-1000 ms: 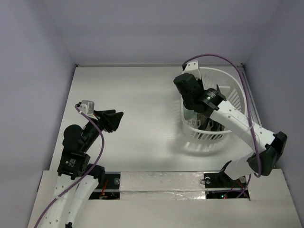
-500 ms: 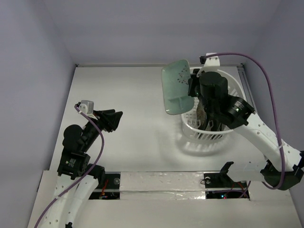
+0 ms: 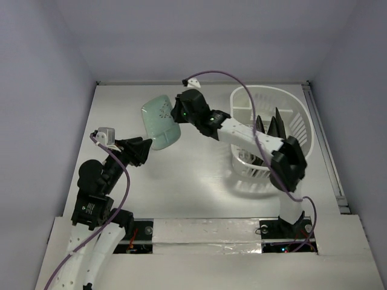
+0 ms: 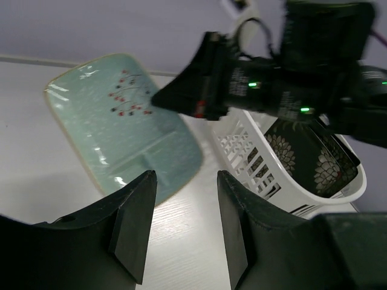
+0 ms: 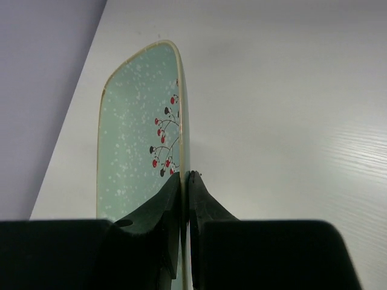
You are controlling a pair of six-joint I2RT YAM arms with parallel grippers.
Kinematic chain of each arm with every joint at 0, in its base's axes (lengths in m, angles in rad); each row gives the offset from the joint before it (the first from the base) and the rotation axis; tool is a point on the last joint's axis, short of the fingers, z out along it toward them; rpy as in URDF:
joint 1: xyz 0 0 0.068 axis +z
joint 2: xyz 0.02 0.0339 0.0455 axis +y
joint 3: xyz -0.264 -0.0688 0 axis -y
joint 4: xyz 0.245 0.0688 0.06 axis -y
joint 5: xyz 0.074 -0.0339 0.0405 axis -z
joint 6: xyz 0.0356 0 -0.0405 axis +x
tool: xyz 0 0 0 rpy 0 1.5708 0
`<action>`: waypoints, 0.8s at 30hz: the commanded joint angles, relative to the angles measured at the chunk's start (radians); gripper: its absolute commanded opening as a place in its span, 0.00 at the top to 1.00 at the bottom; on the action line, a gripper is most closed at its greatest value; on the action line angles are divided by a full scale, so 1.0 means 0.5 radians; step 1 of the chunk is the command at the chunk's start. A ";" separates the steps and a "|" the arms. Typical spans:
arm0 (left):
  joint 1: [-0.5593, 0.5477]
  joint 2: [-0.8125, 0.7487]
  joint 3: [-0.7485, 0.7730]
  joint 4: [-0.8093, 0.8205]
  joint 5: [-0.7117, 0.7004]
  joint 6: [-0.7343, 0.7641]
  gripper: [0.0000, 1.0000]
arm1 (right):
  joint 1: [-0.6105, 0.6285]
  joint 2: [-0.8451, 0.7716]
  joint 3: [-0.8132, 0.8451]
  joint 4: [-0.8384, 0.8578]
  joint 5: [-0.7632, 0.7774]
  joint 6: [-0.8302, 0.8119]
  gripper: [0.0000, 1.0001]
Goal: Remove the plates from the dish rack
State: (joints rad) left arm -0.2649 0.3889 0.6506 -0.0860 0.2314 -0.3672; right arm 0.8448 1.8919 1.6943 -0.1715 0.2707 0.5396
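My right gripper (image 3: 177, 115) is shut on the edge of the pale mint plate (image 3: 161, 122) and holds it above the table left of the white dish rack (image 3: 302, 115). In the right wrist view the jaws (image 5: 185, 181) pinch the mint plate (image 5: 133, 139), which has red berry marks. My left gripper (image 3: 147, 151) is open and empty, just below and left of the plate; in its view (image 4: 184, 181) the mint plate (image 4: 121, 121) hangs ahead. Black square plates with white flowers (image 4: 314, 157) stand in the rack (image 4: 254, 157), also seen from above (image 3: 272, 128).
The white table (image 3: 181, 175) has grey walls at the back and both sides. The right arm (image 3: 254, 139) stretches across from the rack side toward the left.
My right gripper has lifted the mint plate out of the rack and carried it left across the table, toward my left gripper. The left arm has barely moved.
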 commanded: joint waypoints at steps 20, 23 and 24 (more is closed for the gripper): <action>-0.022 -0.020 0.073 0.052 -0.003 0.001 0.59 | 0.010 1.318 1.450 0.349 -0.360 0.823 0.92; -0.022 -0.014 0.073 0.062 0.001 -0.002 0.59 | 0.010 1.352 1.428 0.380 -0.379 0.887 0.87; -0.022 -0.011 0.073 0.062 0.001 -0.002 0.59 | 0.010 1.355 1.419 0.401 -0.388 0.918 0.86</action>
State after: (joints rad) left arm -0.2695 0.3874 0.6514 -0.0952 0.2245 -0.3676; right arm 0.8448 2.6076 2.3180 -0.1497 0.1158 0.9028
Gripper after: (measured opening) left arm 0.414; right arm 0.140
